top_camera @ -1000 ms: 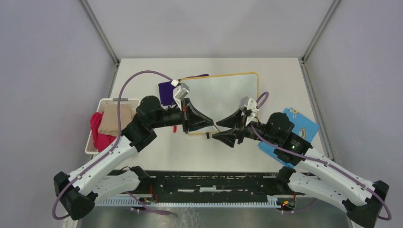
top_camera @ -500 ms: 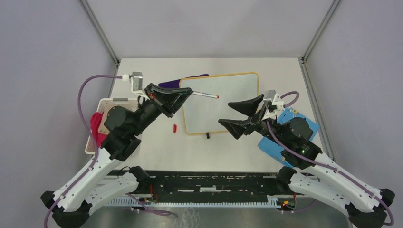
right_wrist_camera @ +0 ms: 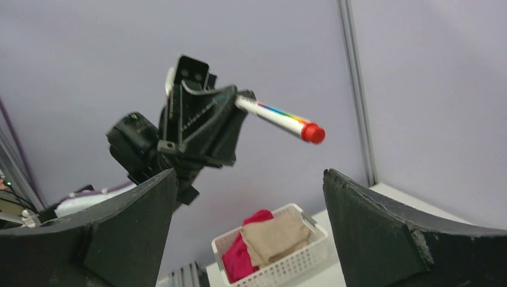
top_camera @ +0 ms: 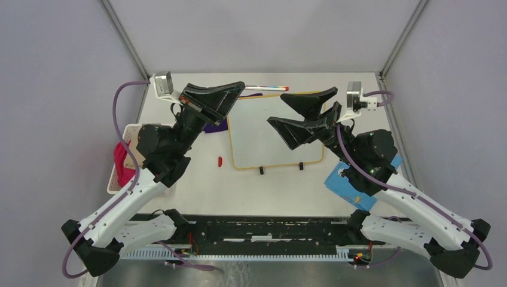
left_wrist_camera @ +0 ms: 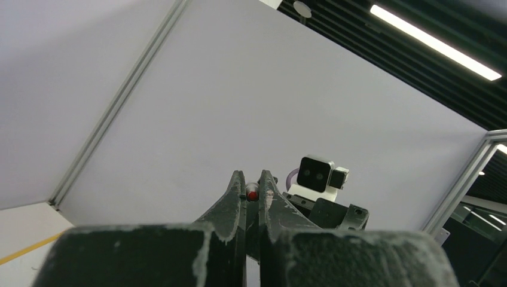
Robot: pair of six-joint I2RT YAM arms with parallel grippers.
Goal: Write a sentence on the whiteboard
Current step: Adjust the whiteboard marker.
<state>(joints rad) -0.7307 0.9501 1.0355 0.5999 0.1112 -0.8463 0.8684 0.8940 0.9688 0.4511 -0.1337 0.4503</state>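
The whiteboard [top_camera: 263,134], white with a yellow frame, lies flat at mid table, and the part I can see carries no sentence. My left gripper [top_camera: 240,88] is raised over the board's far left corner. It is shut on a white marker [top_camera: 266,88] with a rainbow band, which points right with its red tip bare. In the left wrist view the fingers [left_wrist_camera: 238,191] pinch the marker [left_wrist_camera: 252,194] end-on. My right gripper [top_camera: 276,109] hangs open and empty above the board's right half, facing the marker [right_wrist_camera: 281,119].
A small red cap [top_camera: 219,161] lies on the table left of the board. A white basket [top_camera: 140,127] with pink and beige cloths stands at the left edge. A purple cloth [top_camera: 212,127] lies by the board's left side, and a blue card [top_camera: 345,185] lies under the right arm.
Both arms rose from the board's front edge and drew apart. The left gripper carried the marker up toward the back, and the right gripper opened wider and swung up.
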